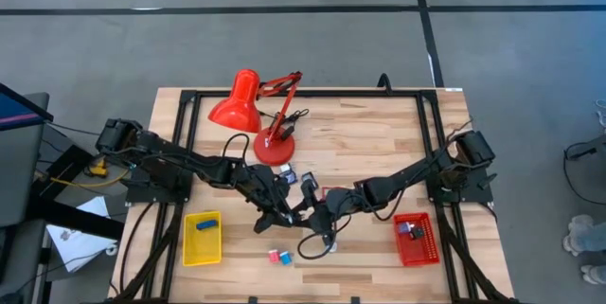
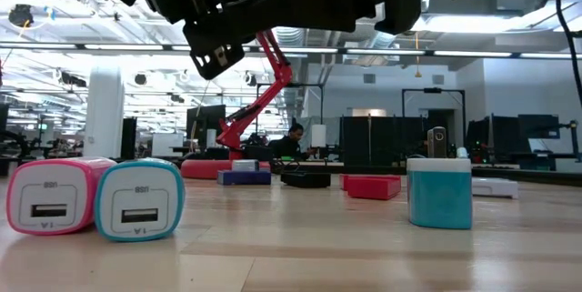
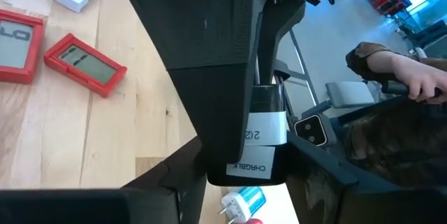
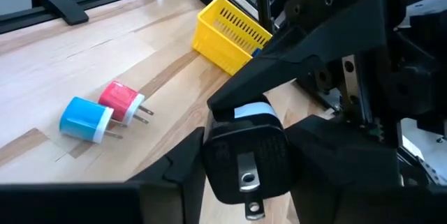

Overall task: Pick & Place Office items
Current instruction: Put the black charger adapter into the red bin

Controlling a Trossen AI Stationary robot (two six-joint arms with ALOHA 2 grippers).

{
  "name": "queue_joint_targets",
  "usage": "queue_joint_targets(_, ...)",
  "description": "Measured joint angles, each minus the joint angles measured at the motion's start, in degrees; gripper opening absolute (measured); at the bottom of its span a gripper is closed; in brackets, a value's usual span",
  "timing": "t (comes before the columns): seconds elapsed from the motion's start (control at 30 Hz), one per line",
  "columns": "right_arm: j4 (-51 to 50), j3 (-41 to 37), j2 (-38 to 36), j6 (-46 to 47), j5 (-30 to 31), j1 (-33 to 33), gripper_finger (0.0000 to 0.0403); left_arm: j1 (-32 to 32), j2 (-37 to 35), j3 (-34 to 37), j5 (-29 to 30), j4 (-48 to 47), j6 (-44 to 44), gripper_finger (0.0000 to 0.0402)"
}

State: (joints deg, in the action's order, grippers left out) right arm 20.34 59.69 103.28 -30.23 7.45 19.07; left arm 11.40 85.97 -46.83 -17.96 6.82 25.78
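Together, both arms reached inward over mid-table: the left gripper (image 1: 284, 214) and right gripper (image 1: 317, 214) were both on the same black charger (image 4: 244, 158), held above the table (image 1: 379, 143) between them.

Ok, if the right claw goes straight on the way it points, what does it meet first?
The black charger, right at its tip, held from the far side by the left claw. The left arm seems to block anything beyond, though depth is unclear.
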Motion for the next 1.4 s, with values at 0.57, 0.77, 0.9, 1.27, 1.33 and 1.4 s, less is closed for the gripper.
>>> queue_joint_targets(0.57, -5.7, 0.0, -2.5, 9.5, 3.0, 1.6, 0.015, 0.0, 0.0, 0.0, 0.5, -0.5, -4.7, 0.0265)
queue_joint_targets(0.77, -20.0, 0.0, -7.8, 22.9, 3.1, 2.6, 0.0151, -0.4, -2.4, 0.7, 3.9, 0.2, -14.0, 0.0324)
queue_joint_targets(0.9, -34.8, 0.0, -11.0, 39.6, 3.0, 4.2, 0.0151, -0.4, -5.3, 5.3, 12.4, 5.9, -17.3, 0.0342)
queue_joint_targets(1.27, -66.7, 0.0, -20.4, 89.8, 3.0, 17.0, 0.0151, 0.2, -8.3, 18.1, 21.2, 30.0, -16.4, 0.0347)
queue_joint_targets(1.33, -71.2, 0.0, -21.3, 100.2, 3.0, 20.7, 0.0151, 0.5, -8.3, 19.0, 21.2, 31.0, -16.4, 0.0348)
queue_joint_targets(1.4, -74.5, 0.0, -21.3, 109.8, 2.9, 24.1, 0.0151, 0.8, -8.3, 19.5, 21.3, 31.5, -16.4, 0.0349)
